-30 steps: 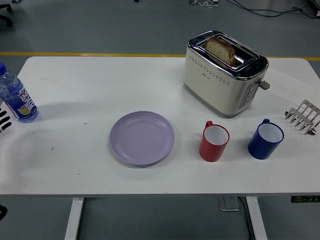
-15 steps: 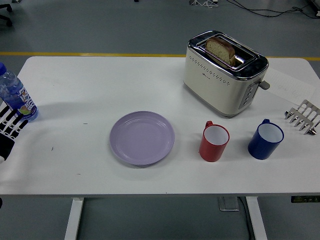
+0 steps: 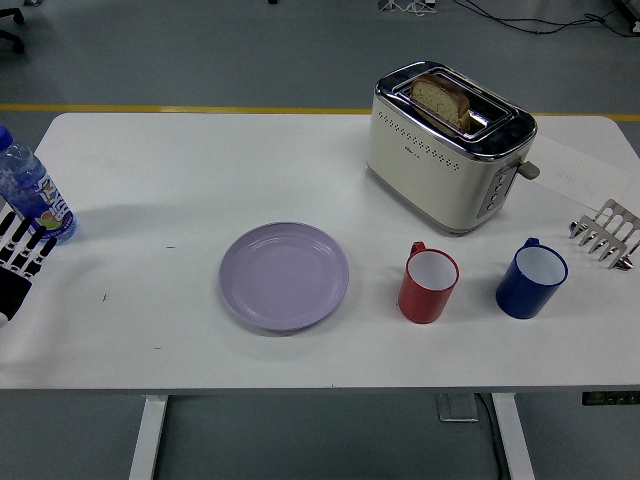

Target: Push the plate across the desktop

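Presently we note the left hand (image 3: 18,262) at the bench's (image 3: 150,170) left edge, fingers spread, holding nothing, beside a water bottle (image 3: 30,192). We advise it meet the lilac plate's (image 3: 284,276) left rim low and flat; the plate lies centre-front, well apart. Rightward stand a red mug (image 3: 430,285), toaster (image 3: 448,146), blue mug (image 3: 531,278) and rack (image 3: 605,233). Grey floor lies beyond.

The table (image 3: 150,180) is bare left of the plate (image 3: 284,276). On its right the red cup (image 3: 429,285) stands close, with the toaster (image 3: 449,145) behind.
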You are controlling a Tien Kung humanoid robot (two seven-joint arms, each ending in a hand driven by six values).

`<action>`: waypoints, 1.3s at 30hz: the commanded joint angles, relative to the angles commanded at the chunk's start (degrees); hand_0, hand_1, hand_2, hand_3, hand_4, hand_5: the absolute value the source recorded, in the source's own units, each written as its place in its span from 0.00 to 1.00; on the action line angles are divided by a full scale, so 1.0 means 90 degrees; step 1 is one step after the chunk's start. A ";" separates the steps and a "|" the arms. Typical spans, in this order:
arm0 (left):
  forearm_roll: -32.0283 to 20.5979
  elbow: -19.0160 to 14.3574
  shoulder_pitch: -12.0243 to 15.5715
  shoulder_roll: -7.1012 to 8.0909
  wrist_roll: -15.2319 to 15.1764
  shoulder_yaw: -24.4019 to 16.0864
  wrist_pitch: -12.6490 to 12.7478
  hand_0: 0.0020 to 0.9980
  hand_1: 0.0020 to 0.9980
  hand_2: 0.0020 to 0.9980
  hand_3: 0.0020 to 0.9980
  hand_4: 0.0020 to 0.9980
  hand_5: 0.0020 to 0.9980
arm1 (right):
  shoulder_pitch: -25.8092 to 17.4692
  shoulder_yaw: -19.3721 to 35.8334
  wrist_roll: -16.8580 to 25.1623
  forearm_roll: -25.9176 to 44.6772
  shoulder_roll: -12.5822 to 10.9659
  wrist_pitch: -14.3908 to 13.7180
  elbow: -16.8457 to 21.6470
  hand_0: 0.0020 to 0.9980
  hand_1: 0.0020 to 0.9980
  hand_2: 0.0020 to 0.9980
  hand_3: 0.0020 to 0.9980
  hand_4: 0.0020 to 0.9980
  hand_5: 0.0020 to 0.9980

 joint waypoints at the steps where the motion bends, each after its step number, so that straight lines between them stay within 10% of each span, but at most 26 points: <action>1: -0.0001 0.0001 0.0000 -0.0001 0.0000 -0.0001 -0.0001 0.64 0.70 0.70 0.65 0.56 1.00 | 0.0001 0.0000 0.0000 0.0001 0.0000 0.0000 0.0000 0.53 0.48 0.60 0.55 0.26 0.20; 39: 0.1013 0.0086 -0.0060 0.0060 -0.0326 0.0137 0.0342 0.66 0.70 0.70 0.65 0.55 1.00 | -0.0055 0.0016 -0.0013 -0.0029 0.0014 -0.0001 0.0000 0.53 0.48 0.61 0.55 0.25 0.20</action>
